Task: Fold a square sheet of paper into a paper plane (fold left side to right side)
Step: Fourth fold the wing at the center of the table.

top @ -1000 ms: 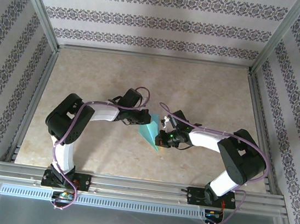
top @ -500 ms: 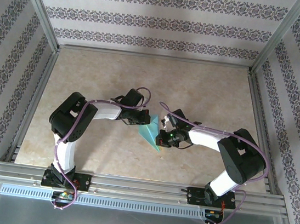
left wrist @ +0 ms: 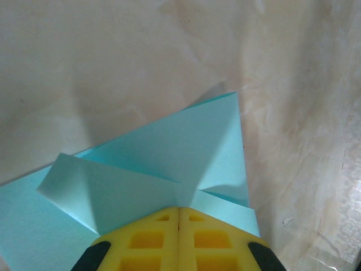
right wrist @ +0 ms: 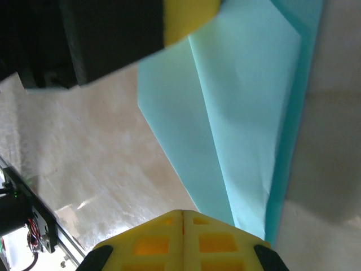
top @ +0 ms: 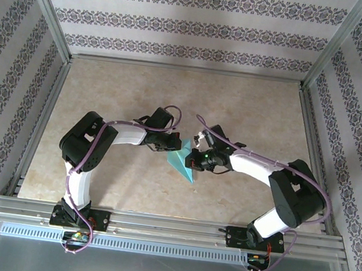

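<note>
Beige table (top: pixel 238 109). Half-folded paper plane (top: pixel 182 163) lies flat mid-table. Left gripper (top: pixel 169 149) pinched closed, tips on paper. Right gripper (top: pixel 194 161) pinched closed, beside paper edge. Risk: sideways push, paper slides, fold goes crooked.

Mid-table, left claw (top: pixel 171 149) and right claw (top: pixel 194 159) flank the paper plane (top: pixel 182 166); table (top: pixel 173 94) beyond lies open

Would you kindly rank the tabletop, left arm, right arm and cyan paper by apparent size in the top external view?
1. tabletop
2. left arm and right arm, too alike to separate
3. cyan paper
</note>
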